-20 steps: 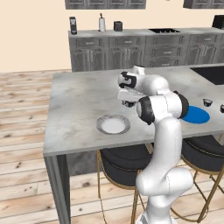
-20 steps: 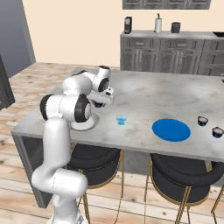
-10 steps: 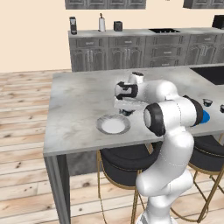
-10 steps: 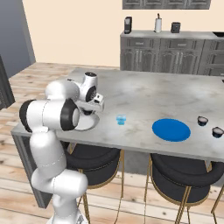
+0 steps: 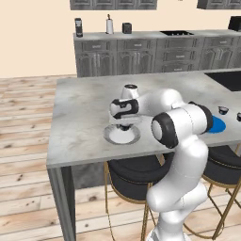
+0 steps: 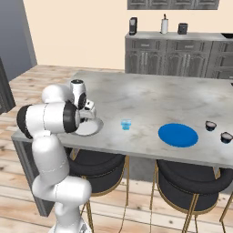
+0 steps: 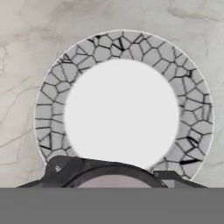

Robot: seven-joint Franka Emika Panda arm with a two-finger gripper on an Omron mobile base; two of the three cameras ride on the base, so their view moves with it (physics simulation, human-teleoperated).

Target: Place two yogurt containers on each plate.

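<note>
Claw (image 5: 125,126) hangs over the white plate (image 5: 122,134) in my left base view, having swung in from further back on the surface (image 5: 84,108) a second ago, so I judge a drop is close. From the right base, the light blue cup (image 6: 126,124) sits beside that plate, the blue plate (image 6: 178,135) beyond. My hand view shows a dark yogurt container (image 7: 111,177) clenched, above the plate's near rim.

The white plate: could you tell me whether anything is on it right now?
The white plate has a bare centre, with no cup resting there. A dark cup sits between the fingertips of the gripper, hiding the plate's near rim. The light blue cup stands apart on the counter.
</note>
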